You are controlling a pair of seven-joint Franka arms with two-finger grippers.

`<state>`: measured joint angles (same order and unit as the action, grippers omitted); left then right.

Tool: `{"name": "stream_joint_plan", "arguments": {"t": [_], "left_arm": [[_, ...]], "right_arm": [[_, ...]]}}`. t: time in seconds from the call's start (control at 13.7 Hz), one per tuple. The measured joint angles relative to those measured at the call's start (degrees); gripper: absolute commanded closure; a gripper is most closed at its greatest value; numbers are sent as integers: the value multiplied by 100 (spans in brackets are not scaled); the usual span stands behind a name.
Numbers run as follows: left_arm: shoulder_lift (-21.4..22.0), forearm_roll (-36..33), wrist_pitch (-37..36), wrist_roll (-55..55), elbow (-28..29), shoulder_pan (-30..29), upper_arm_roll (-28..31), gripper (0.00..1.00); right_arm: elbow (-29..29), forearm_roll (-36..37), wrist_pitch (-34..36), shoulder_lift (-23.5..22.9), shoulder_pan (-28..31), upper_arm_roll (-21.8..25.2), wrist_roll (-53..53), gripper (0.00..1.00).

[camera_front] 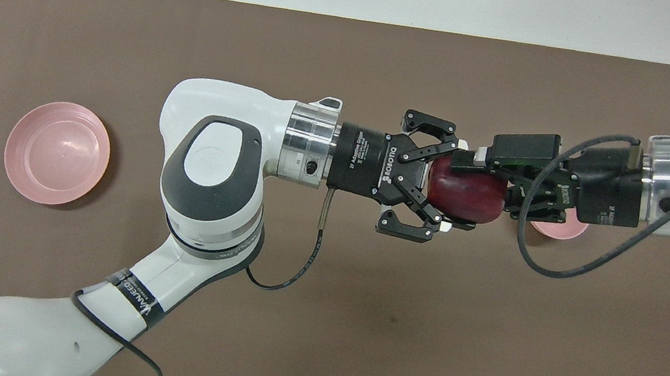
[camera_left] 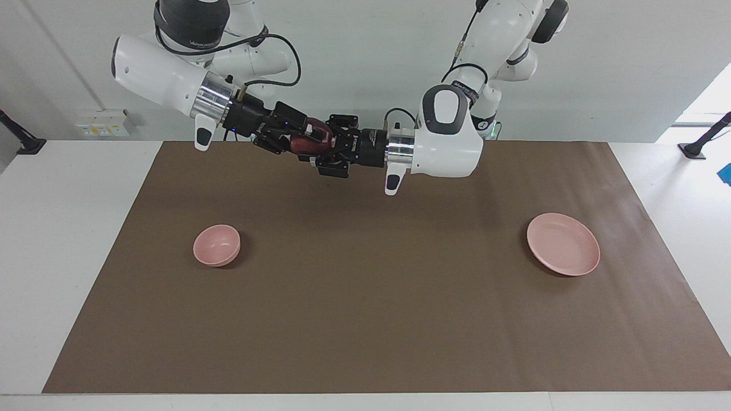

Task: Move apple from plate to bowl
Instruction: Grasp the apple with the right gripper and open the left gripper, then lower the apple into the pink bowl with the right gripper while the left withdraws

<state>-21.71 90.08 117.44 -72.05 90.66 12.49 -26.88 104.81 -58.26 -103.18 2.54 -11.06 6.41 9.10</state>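
Note:
The dark red apple [camera_left: 311,141] [camera_front: 464,192] hangs in the air between both grippers, over the brown mat. My right gripper [camera_left: 305,138] [camera_front: 462,192] is closing on the apple from the right arm's end. My left gripper [camera_left: 331,147] [camera_front: 440,179] faces it, fingers shut on the apple's other end. The pale pink plate [camera_left: 563,244] [camera_front: 57,153] lies empty toward the left arm's end. The small pink bowl [camera_left: 217,245] stands empty toward the right arm's end. In the overhead view only a sliver of the bowl [camera_front: 556,231] shows under my right gripper.
A brown mat [camera_left: 365,319] [camera_front: 315,341] covers most of the white table. A black cable [camera_front: 558,263] loops down from my right wrist. The left forearm slants up from the mat's lower left corner in the overhead view.

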Motion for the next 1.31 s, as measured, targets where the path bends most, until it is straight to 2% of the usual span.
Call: {"name": "stream_joint_plan", "arguments": {"t": [0.07, 0.15, 0.22, 0.8, 1.17, 1.31], "left_arm": [[0, 0, 1, 0, 0, 0, 0, 100], [0, 0, 2, 0, 0, 0, 0, 39], [0, 0, 2, 0, 0, 0, 0, 0], [2, -87, 114, 19, -41, 2, 1, 0], [7, -668, 167, 19, -28, -117, 127, 0], [-4, -1005, 220, 20, -24, -273, 274, 0]], "right_arm": [[0, 0, 0, 0, 0, 0, 0, 100], [0, 0, 0, 0, 0, 0, 0, 100], [0, 0, 0, 0, 0, 0, 0, 100], [14, 2, 9, -1, -1, -8, 19, 100], [7, 97, 15, -20, 31, 13, 7, 100], [5, 373, 285, -6, 84, 30, -121, 100]]}}
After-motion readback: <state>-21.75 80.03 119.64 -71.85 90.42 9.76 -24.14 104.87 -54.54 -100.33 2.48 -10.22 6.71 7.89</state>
